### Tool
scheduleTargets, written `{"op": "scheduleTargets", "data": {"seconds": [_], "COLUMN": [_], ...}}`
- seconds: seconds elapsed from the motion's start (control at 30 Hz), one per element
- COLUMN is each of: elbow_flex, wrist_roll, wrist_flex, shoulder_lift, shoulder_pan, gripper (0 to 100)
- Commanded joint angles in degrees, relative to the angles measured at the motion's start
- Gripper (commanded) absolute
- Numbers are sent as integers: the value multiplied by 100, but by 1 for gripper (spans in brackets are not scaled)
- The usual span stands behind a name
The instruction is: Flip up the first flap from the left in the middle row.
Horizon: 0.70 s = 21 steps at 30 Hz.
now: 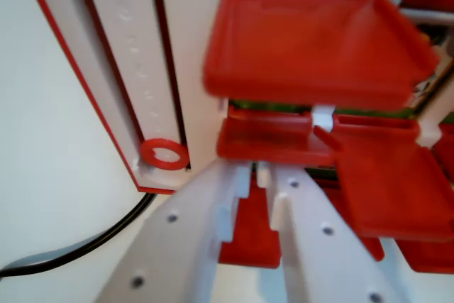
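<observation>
The gripper (261, 175), jaws nearly closed, is nosing against the stiff, light, hinged red flap (266, 140), best lifted at its free edge.

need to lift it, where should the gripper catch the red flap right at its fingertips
Catch the red flap by its near free edge, coming from below in the wrist view. It lies nearly flat with its hinge on the far side, so a fingertip under that lip should lever it up. The gripper already sits there, jaws nearly closed.
</observation>
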Motion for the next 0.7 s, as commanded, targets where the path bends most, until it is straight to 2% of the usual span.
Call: {"op": "scheduleTargets", "data": {"seconds": [0.0,0.67], "elbow_flex": [-677,-1011], "wrist_roll": [-79,-202], "wrist_flex": [-149,-290], "shoulder_lift": [35,-422], "shoulder_pan": [35,88], "gripper": [1,1]}}
